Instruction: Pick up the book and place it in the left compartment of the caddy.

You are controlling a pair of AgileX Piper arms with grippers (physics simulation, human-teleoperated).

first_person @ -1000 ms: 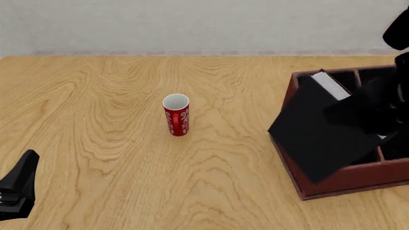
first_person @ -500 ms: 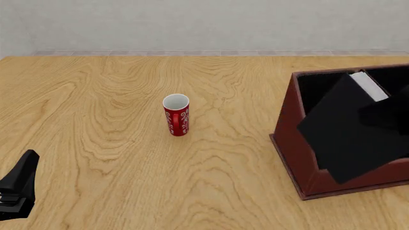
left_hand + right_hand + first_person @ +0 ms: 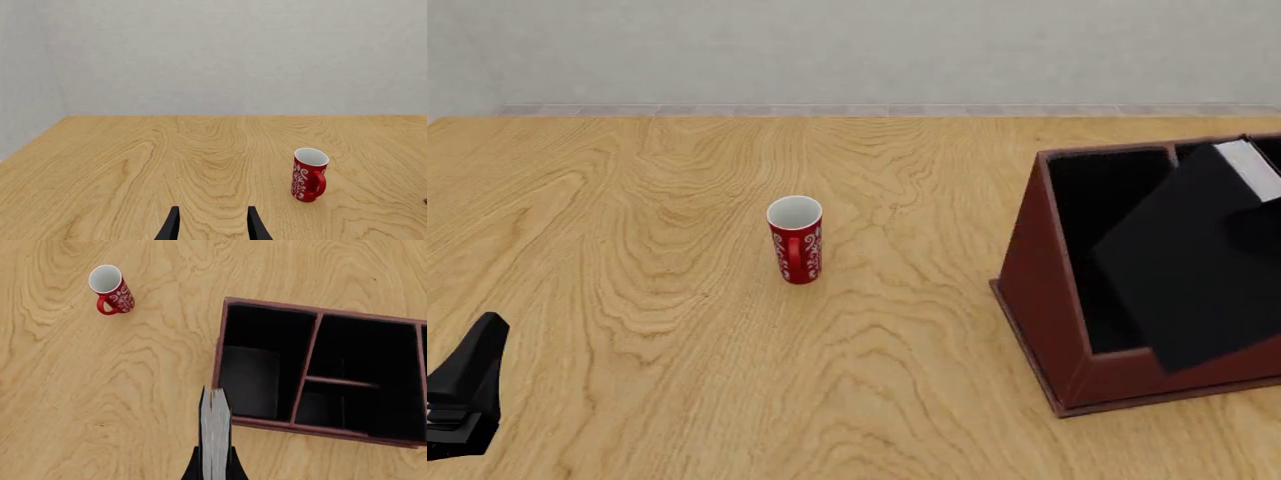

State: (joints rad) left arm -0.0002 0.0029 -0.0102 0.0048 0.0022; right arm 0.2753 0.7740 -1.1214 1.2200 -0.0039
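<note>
Nearest, the left gripper (image 3: 461,400) sat low at the counter's (image 3: 694,380) front corner, its fingers parted around nothing, presumably parked clear of the work. Farther out stood a red mug (image 3: 795,240), well apart from the caddy (image 3: 1054,330). The right gripper (image 3: 215,460) was clamped on the book (image 3: 1201,270), holding it tilted in the air above the caddy. From the right wrist view, the book's page edge hung nearer the caddy's front wall than the left compartment (image 3: 257,375), so it probably still needed lining up before lowering.
</note>
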